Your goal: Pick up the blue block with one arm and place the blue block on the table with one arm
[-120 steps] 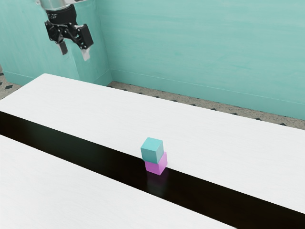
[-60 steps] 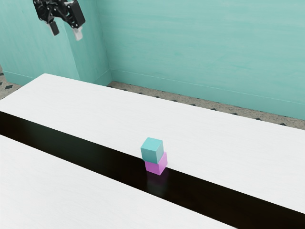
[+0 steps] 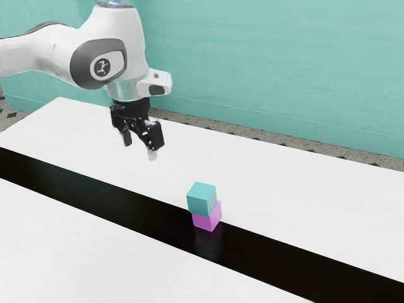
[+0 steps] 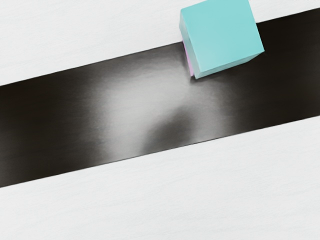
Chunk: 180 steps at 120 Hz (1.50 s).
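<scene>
Across your white table (image 3: 95, 265), a dark strip (image 3: 126, 208) runs from ten to four o'clock in the exterior view. Your gripper (image 3: 139, 150) hangs above, released, fingers parted. At its four o'clock, your blue block (image 3: 201, 201) sits on the pink block (image 3: 207, 221), which the wrist view trims to a sliver.

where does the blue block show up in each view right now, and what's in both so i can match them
Exterior view: near the middle, the blue block sits on the pink block.
Wrist view: the blue block overlaps one edge of the black strip, hiding most of the pink block.
Shared landmark: the black strip.
</scene>
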Motion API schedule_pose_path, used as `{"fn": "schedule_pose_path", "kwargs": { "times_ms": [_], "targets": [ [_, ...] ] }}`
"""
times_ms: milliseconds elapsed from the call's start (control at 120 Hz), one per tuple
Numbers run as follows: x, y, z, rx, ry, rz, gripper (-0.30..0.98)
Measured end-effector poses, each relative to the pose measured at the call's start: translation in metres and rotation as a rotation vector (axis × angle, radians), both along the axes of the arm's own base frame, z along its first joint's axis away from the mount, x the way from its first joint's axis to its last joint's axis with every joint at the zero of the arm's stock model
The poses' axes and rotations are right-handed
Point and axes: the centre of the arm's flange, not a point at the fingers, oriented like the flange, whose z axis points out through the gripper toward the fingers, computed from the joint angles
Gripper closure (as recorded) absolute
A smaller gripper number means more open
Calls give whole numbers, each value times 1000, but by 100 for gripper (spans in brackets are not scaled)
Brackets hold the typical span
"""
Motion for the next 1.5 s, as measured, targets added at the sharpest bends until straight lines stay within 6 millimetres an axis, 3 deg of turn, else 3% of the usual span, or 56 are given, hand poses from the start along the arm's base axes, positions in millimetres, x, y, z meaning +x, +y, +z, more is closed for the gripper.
{"fn": "schedule_pose_path", "kwargs": {
  "times_ms": [150,358,492,658,917,1058,1342,1500],
  "targets": [
    [4,-6,-39,-16,-13,-7,0],
    [26,-46,-86,-59,-39,-41,0],
    [36,-59,-92,-61,-72,-48,0],
    [61,-44,-108,-66,-79,2,0],
    [84,-56,-137,-76,-59,24,0],
    [86,-65,-146,-79,-48,30,0],
    [81,-63,-166,-78,-23,72,0],
    [86,-60,-195,-71,12,93,0]
  ]
}}
